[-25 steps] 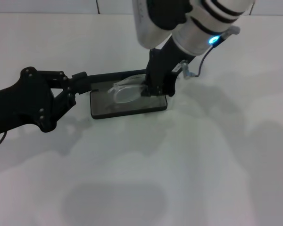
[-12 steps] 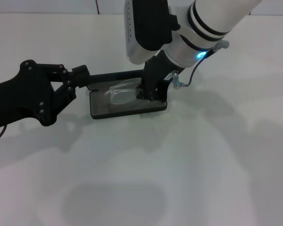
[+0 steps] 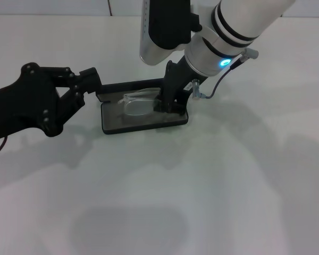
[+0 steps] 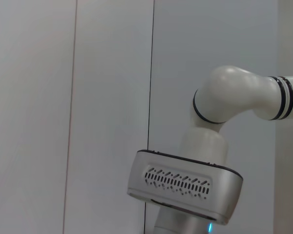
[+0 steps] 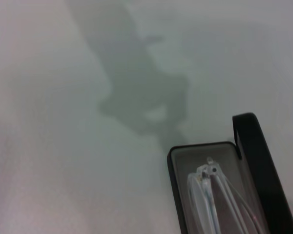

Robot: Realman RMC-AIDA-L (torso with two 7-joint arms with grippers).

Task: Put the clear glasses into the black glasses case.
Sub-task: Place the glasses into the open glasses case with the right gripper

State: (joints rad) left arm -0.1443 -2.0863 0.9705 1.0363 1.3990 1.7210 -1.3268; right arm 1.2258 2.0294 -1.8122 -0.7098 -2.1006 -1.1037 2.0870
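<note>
The black glasses case (image 3: 143,123) lies open on the white table, its lid (image 3: 133,85) standing up along the far side. My left gripper (image 3: 98,87) is at the case's left end, shut on the lid's corner. The clear glasses (image 3: 139,105) rest inside on the grey lining, slightly tilted. My right gripper (image 3: 167,105) reaches down over the case's right end and is shut on the right end of the glasses. The right wrist view shows the glasses (image 5: 210,190) folded inside the case (image 5: 173,185), with the lid (image 5: 256,161) beside them. No fingers appear in either wrist view.
White table (image 3: 202,186) spreads in front of the case and to its right, with only arm shadows on it. A grey cable (image 3: 212,90) loops off the right wrist. The left wrist view shows the white right arm (image 4: 205,170) against wall panels.
My right gripper has lowered the glasses from above the case down into its tray. The left gripper has shifted slightly but stays on the lid's left end.
</note>
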